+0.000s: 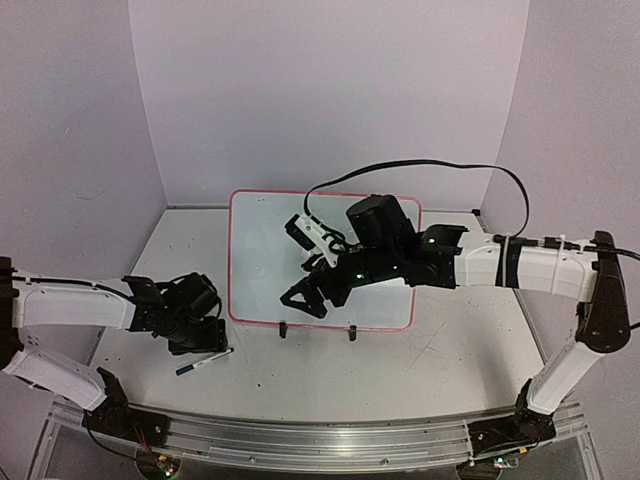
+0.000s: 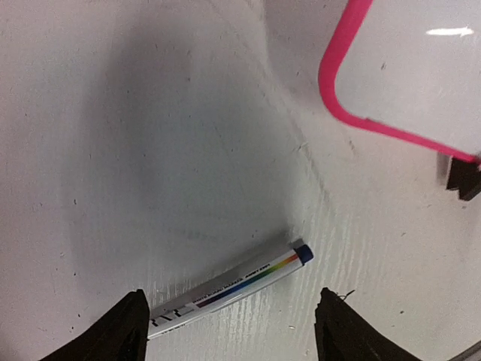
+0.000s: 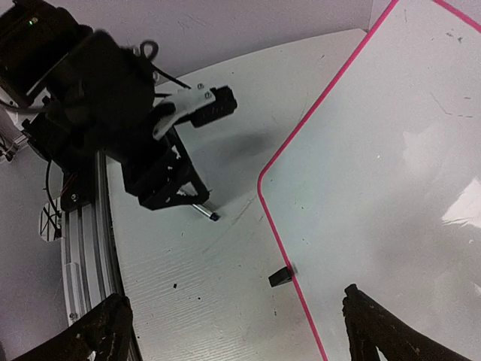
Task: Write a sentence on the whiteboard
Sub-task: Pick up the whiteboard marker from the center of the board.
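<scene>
Nothing is written yet: the whiteboard [image 1: 262, 255] sits mid-table towards the back, its surface bare. The marker [image 2: 229, 289] lies on the table [image 2: 113, 150] just off the board's near-left corner, not picked up. The left gripper [image 2: 233, 327] hovers right over it, jaws wide apart and empty. The right gripper [image 1: 303, 300] hangs above the board, jaws apart too, holding nothing. Everything's left to do: grab the marker, probably uncap it, then write.

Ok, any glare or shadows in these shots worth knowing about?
Left wrist view: a bright glare streak on the whiteboard, a broad soft shadow on the table above the marker. Right wrist view: pale reflections across the whiteboard. Top view: pale glare on the whiteboard by the right gripper, a soft shadow on the table at right.
</scene>
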You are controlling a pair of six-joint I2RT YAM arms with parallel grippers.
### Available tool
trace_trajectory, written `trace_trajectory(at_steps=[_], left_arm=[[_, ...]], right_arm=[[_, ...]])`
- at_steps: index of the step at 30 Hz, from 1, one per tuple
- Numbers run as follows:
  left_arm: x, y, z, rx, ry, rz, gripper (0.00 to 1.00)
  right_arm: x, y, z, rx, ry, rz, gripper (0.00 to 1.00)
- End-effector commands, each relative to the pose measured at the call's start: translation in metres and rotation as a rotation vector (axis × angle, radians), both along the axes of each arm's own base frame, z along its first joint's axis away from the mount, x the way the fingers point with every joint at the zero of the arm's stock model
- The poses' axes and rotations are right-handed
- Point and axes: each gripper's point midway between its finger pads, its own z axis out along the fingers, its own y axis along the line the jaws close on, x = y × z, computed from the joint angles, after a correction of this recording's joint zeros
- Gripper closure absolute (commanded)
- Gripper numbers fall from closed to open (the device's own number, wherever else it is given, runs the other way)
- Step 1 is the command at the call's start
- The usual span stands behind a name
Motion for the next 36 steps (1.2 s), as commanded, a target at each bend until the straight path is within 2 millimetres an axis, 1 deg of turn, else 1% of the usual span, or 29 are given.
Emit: trace_trajectory(at_steps=[1,2,3,4,6,7,8,10,11,13,15,18,21,23,26,28,30,33,34,36], left_arm=[[-0.006,0.001,-0.008,0.196,-0.002,-0.024,0.17],[-0.005,-0.005,-0.008,0.205,0.002,-0.064,0.15],[-0.003,-0.009,-0.014,0.245,0.015,-0.117,0.12],[0.000,-0.011,-0.017,0.269,0.015,-0.148,0.11],[0.005,-0.018,-0.018,0.289,0.010,-0.200,0.10],[0.008,-0.023,-0.020,0.292,0.006,-0.236,0.10],[0.009,-0.024,-0.023,0.298,0.015,-0.256,0.11],[0.008,-0.027,-0.031,0.274,0.036,-0.281,0.15],[0.007,-0.026,-0.038,0.256,0.065,-0.288,0.20],[0.003,-0.024,-0.047,0.238,0.099,-0.300,0.26],[0.000,-0.028,-0.051,0.213,0.126,-0.313,0.35],[-0.006,-0.033,-0.055,0.187,0.159,-0.342,0.43],[-0.015,-0.036,-0.060,0.164,0.207,-0.369,0.45],[-0.018,-0.037,-0.061,0.157,0.218,-0.377,0.41],[-0.019,-0.035,-0.055,0.166,0.223,-0.383,0.37],[-0.022,-0.027,-0.051,0.206,0.250,-0.366,0.32],[-0.026,-0.019,-0.050,0.234,0.278,-0.331,0.29],[-0.030,-0.010,-0.054,0.278,0.310,-0.298,0.29],[-0.034,0.001,-0.057,0.327,0.345,-0.276,0.30],[-0.039,0.007,-0.058,0.353,0.373,-0.261,0.32]], right_arm=[[-0.003,-0.019,0.040,0.076,-0.095,-0.020,0.02],[-0.005,-0.023,0.038,0.072,-0.096,-0.020,0.02],[-0.008,-0.032,0.044,0.087,-0.107,-0.022,0.02],[-0.011,-0.038,0.044,0.093,-0.108,-0.019,0.02],[-0.013,-0.050,0.040,0.090,-0.105,-0.023,0.02],[-0.015,-0.059,0.038,0.092,-0.101,-0.028,0.02],[-0.017,-0.066,0.040,0.104,-0.099,-0.031,0.02],[-0.015,-0.079,0.033,0.099,-0.081,-0.051,0.02],[-0.013,-0.089,0.034,0.111,-0.069,-0.067,0.02],[-0.010,-0.105,0.033,0.122,-0.059,-0.096,0.02],[-0.007,-0.118,0.033,0.131,-0.056,-0.126,0.02],[-0.008,-0.130,0.038,0.153,-0.062,-0.144,0.02],[-0.007,-0.137,0.041,0.163,-0.067,-0.161,0.02],[-0.007,-0.138,0.042,0.169,-0.066,-0.158,0.02],[-0.007,-0.135,0.041,0.173,-0.058,-0.155,0.02],[-0.007,-0.134,0.041,0.174,-0.051,-0.147,0.02],[-0.007,-0.133,0.040,0.177,-0.055,-0.145,0.02],[-0.007,-0.133,0.040,0.175,-0.059,-0.143,0.02],[-0.007,-0.134,0.040,0.175,-0.064,-0.143,0.02],[-0.007,-0.134,0.041,0.177,-0.067,-0.141,0.02]])
